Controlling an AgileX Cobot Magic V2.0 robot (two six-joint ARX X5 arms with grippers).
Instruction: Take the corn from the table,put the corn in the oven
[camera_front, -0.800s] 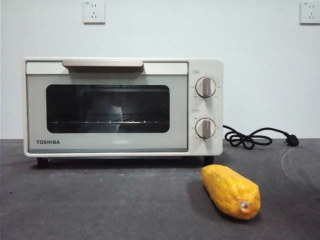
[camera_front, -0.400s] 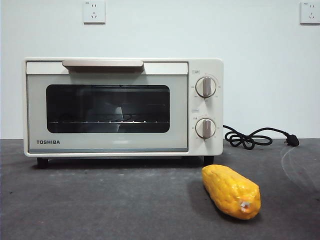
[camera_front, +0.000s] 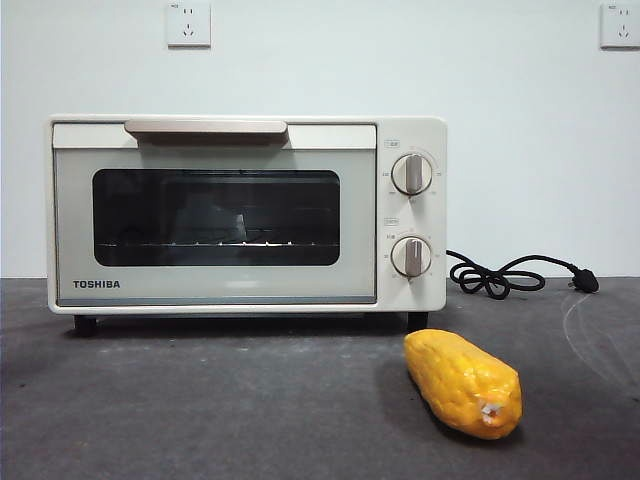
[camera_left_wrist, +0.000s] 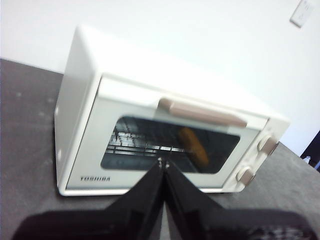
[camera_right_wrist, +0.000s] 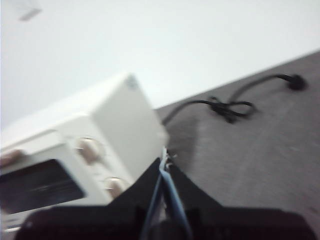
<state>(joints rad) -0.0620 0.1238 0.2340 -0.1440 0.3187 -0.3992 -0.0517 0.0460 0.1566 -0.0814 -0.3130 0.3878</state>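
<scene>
Both tools, left (camera_left_wrist: 163, 162) and right (camera_right_wrist: 165, 159), are pressed together, holding nothing, above the table (camera_front: 200, 400).

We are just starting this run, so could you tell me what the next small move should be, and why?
Probably bring the left gripper to the oven handle to open the door: the door is closed, the corn lies on the table, and that gripper faces the oven front.

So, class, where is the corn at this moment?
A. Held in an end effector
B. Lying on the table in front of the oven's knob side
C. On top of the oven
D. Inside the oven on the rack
B: the corn lies on the table before the shut oven, below its knobs.
</scene>
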